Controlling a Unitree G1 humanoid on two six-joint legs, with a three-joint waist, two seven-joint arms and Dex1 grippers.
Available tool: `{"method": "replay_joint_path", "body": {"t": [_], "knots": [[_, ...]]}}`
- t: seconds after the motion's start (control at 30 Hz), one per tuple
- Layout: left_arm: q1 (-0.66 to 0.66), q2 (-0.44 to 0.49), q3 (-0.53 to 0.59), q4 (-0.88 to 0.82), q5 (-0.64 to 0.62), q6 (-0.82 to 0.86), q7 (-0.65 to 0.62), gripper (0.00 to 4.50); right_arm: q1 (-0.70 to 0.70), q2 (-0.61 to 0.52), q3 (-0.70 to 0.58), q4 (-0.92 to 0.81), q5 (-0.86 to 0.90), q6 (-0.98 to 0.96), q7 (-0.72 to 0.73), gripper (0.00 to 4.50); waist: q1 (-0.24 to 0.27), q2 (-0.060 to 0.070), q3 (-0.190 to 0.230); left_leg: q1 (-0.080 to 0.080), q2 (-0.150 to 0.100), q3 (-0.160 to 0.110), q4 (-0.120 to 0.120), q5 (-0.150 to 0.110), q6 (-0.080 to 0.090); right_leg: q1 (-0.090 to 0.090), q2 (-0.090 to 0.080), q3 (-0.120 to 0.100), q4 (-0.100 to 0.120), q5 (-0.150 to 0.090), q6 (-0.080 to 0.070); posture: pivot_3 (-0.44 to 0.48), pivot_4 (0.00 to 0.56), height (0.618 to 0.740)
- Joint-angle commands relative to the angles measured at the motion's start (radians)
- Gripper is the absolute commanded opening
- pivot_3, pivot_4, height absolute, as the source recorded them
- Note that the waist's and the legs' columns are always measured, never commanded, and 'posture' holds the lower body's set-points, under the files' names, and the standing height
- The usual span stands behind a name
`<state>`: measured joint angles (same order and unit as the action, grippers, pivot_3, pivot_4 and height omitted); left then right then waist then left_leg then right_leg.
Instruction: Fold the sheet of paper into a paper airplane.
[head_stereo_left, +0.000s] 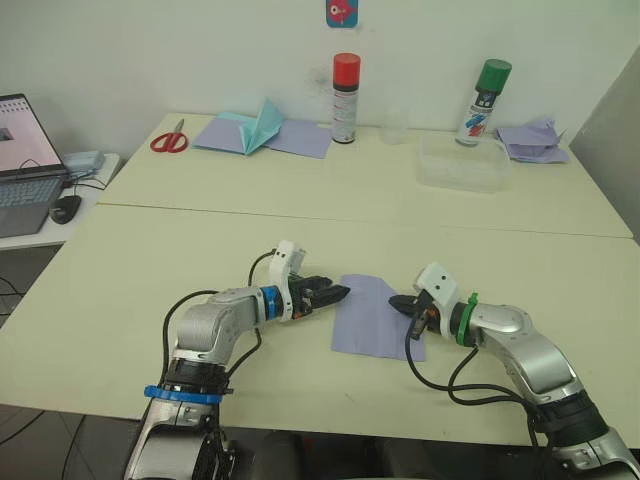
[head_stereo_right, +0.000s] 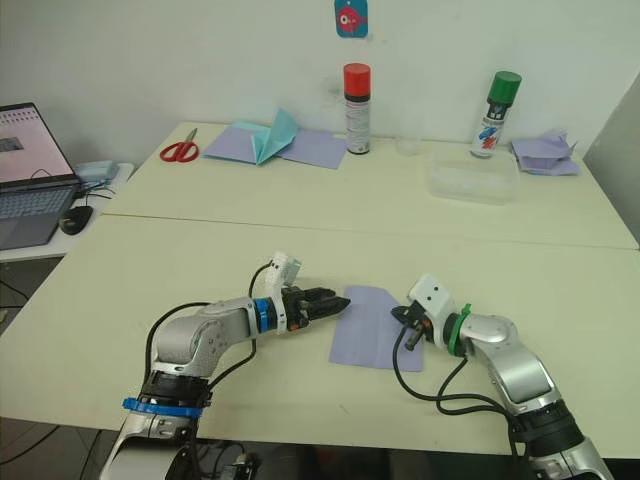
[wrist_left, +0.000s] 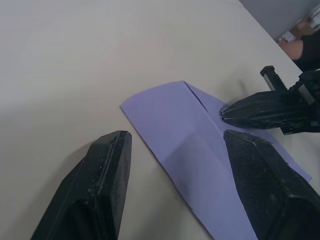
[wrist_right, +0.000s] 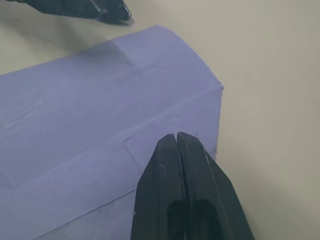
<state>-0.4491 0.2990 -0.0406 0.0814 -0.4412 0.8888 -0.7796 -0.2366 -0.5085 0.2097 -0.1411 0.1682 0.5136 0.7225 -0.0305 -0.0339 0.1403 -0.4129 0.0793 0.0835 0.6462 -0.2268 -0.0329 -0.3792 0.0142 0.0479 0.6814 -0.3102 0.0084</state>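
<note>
The lavender sheet of paper (head_stereo_left: 372, 316) lies flat on the cream table near its front edge, with lengthwise creases and one long side folded over. My left gripper (head_stereo_left: 340, 293) is open at the sheet's left edge, its fingers (wrist_left: 107, 170) straddling the far corner just above the paper (wrist_left: 175, 125). From the right, my right gripper (wrist_right: 176, 136) is shut, and its joined tips rest on the folded flap (wrist_right: 125, 100) with nothing between them. A paper airplane is out of view.
At the table's back stand a teal tent-shaped paper on lavender sheets (head_stereo_left: 262, 130), red scissors (head_stereo_left: 170, 140), a red-capped can (head_stereo_left: 345, 98), a green-capped can (head_stereo_left: 484, 100), a clear tray (head_stereo_left: 462, 166) and crumpled lavender scraps (head_stereo_left: 530, 140). A laptop (head_stereo_left: 22, 165) sits left.
</note>
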Motion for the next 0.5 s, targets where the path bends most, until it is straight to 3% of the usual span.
{"method": "replay_joint_path", "body": {"t": [0.03,0.3,0.5], "knots": [[-0.037,-0.031,-0.049,0.032,-0.007,0.013,-0.010,3.28,0.016,-0.004,0.013,0.017,-0.019,0.018,-0.006,0.00,0.001,0.000,0.000,0.000,0.000,0.000,0.000,0.000,0.000,0.000,0.000,0.000,0.000,0.000,0.000,0.000,0.150,0.740],[-0.073,-0.049,-0.077,0.067,0.005,-0.038,-0.024,3.28,0.025,-0.005,0.011,0.004,-0.020,0.022,-0.015,0.00,0.001,0.000,0.000,0.000,-0.001,0.000,0.000,0.000,0.000,0.000,0.000,0.000,0.000,0.000,0.000,0.000,0.150,0.740],[-0.136,0.036,-0.140,0.123,0.132,-0.314,-0.109,3.28,0.031,-0.005,0.011,-0.003,-0.018,0.025,-0.018,0.00,0.001,0.000,0.000,0.000,-0.001,0.000,0.000,0.000,0.000,0.000,0.000,0.000,-0.001,0.000,0.000,0.000,0.150,0.740]]}}
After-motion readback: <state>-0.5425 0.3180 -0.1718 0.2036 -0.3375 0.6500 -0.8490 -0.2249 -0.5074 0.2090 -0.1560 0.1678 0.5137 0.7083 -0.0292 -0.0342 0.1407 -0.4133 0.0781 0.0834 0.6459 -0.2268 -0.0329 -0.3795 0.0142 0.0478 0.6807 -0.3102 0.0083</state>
